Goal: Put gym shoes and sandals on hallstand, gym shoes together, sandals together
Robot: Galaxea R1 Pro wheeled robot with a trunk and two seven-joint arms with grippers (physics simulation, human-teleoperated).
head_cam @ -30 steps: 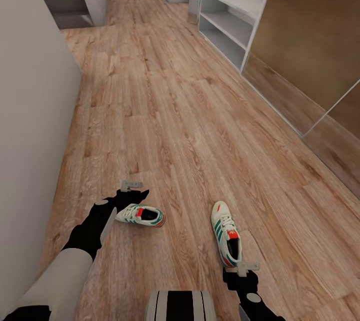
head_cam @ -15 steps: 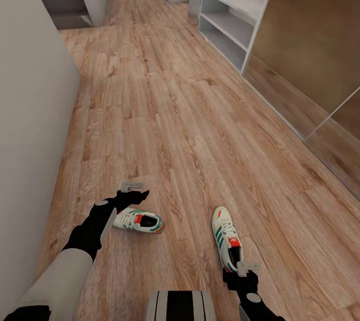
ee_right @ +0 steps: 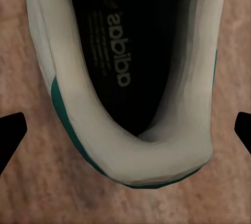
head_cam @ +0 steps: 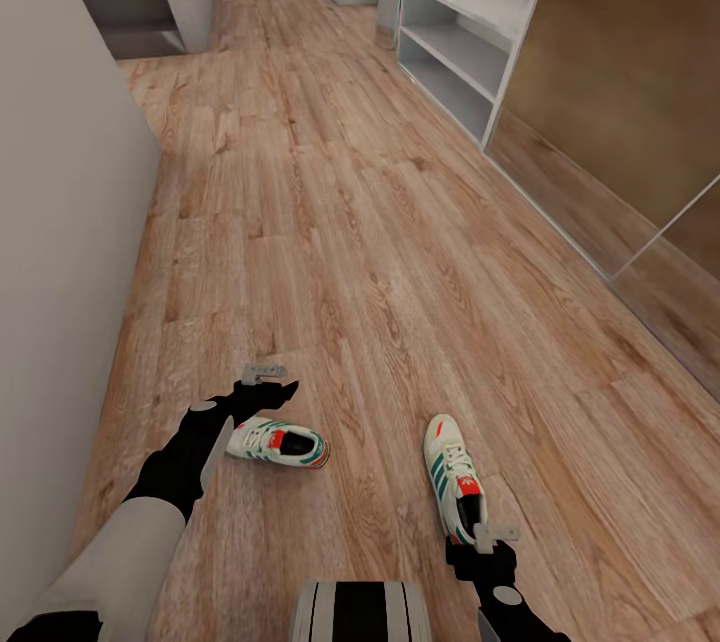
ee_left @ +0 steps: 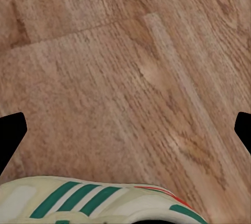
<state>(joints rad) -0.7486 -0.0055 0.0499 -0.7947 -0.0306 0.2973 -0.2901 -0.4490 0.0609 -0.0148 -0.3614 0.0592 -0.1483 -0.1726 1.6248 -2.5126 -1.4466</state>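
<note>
Gym shoes: both lie on the corridor floor (head_cam: 330, 252), near the robot and well apart from each other. Left shoe (head_cam: 278, 443) rests sideways, toe toward the left wall. Right shoe (head_cam: 455, 485) points away, heel nearest the robot.

Left gripper (head_cam: 268, 382) hovers just beyond the left shoe; in its wrist view the fingertips (ee_left: 11, 130) sit wide apart at the frame edges with bare planks between them and the striped side of the shoe (ee_left: 99, 200) at the margin. Spread wide, holding nothing.

Right gripper (head_cam: 487, 540) sits directly over the right shoe's heel; its wrist view looks down into the shoe's opening (ee_right: 125, 77), fingertips (ee_right: 11, 130) well outside the collar on both sides. Also spread wide, nothing gripped.

Handling judgement: light, soft-sided uppers, stiffer at sole and heel cup. Best hold is probably across the heel collar; squeezing mid-upper would likely deform it and slip.

Hallstand (head_cam: 455, 47) stands far right along the wall; visible shelf levels appear bare.
</note>
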